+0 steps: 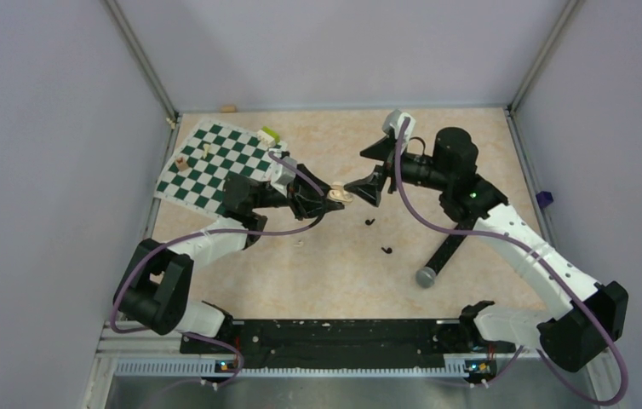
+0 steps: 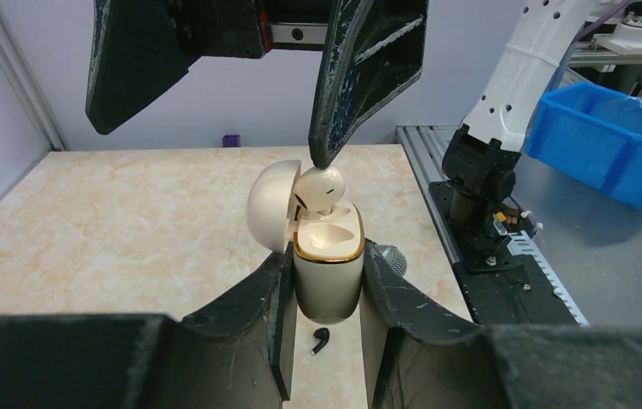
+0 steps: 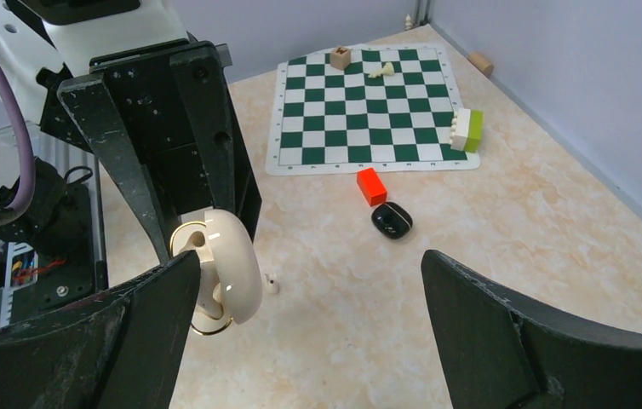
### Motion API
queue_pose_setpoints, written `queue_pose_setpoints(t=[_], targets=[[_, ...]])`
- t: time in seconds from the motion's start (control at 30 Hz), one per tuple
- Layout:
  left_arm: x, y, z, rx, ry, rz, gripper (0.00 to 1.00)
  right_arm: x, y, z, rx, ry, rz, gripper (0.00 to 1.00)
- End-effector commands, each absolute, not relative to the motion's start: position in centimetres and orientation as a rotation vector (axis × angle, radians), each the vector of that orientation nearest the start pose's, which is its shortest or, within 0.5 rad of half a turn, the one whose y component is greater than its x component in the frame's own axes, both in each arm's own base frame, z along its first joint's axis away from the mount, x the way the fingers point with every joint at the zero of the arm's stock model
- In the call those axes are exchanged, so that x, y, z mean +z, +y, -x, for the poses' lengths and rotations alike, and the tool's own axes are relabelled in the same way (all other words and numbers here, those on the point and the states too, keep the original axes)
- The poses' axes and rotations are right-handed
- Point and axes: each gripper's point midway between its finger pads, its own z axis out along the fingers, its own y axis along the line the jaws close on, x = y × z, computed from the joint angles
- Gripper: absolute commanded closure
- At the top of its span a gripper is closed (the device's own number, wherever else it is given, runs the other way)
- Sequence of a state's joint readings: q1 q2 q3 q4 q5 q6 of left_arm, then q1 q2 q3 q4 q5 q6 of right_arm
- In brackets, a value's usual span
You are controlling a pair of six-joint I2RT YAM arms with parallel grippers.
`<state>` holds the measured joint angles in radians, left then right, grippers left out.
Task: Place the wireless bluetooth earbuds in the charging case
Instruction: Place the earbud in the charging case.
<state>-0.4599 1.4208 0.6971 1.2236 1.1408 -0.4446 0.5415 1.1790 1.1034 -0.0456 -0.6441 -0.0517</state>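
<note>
My left gripper is shut on a cream-white charging case with a gold rim, held upright above the table with its lid open. A cream earbud sits partly in its far slot; the near slot is empty. My right gripper is open wide, and one fingertip touches the top of that earbud. Two tiny black earbuds lie on the table, one below the held case. A glossy black case lies shut on the table. A second cream earbud lies loose.
An orange-red block lies beside the black case. A green chessboard with a few pieces and a green-white block is at the back left. A black microphone lies at the right.
</note>
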Motion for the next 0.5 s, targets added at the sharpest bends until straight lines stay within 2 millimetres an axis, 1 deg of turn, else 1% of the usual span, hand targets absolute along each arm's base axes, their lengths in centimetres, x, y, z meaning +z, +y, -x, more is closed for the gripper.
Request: queue_pose_setpoints(t=[0.0,0.07,0.2,0.3,0.33,0.47], targets=[[28.9,-29.9,-22.7,-1.334,0.990,-1.129,1.00,34.1,28.7,-26.3,0.910,1.412,0.971,0.01],[28.9,-29.9,-22.6,-1.334,0.992,-1.131,1.00,34.9,28.9,-26.2,0.913,1.374,0.973,0.01],[28.8,-30.0,-22.8,-1.332,1.004,-1.131,1.00,35.0,29.4,-25.7,0.937,1.365,0.992,0.01],[28.7,-30.0,-22.8,-1.333,1.007,-1.133,1.00,35.0,29.9,-25.7,0.920,1.364,1.009,0.01],[28.7,-30.0,-22.8,-1.333,1.007,-1.133,1.00,34.4,30.0,-25.7,0.914,1.389,1.014,0.01],[28.8,-30.0,-22.7,-1.335,1.002,-1.138,1.00,33.6,29.7,-26.4,0.859,1.411,1.004,0.01]])
